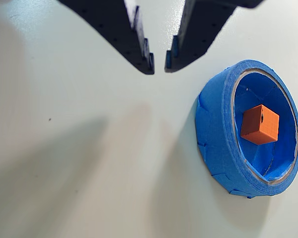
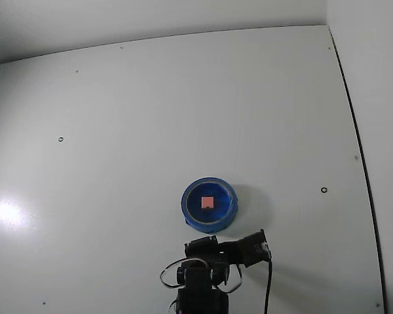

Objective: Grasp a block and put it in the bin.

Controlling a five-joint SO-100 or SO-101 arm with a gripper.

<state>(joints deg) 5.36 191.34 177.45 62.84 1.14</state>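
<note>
**Wrist view: gripper empty, block sitting in the bin**

Wrist view has the gripper (image 1: pixel 159 67) coming in from the top edge, two dark fingers with only a narrow gap left between the tips, so nearly closed, and nothing held between them. It hangs over bare white table (image 1: pixel 79 163), throwing soft shadows across the surface below it.

Off to the right in that view, near the gripper but not touching it, is the bin (image 1: pixel 216 134), a round blue thing with a thick rim that looks wrapped in blue tape. The block (image 1: pixel 260 124) sits inside on the bin's floor, roughly in the middle. It reads orange here, with a small hole in one face.

Fixed view from above shows the same layout: the bin (image 2: pixel 189 210) sits just above the arm at the bottom of the picture, with the block (image 2: pixel 208 203) as a little pinkish square in its centre. The gripper (image 2: pixel 255 247) is directly below the bin there, too small to judge its opening.
</note>
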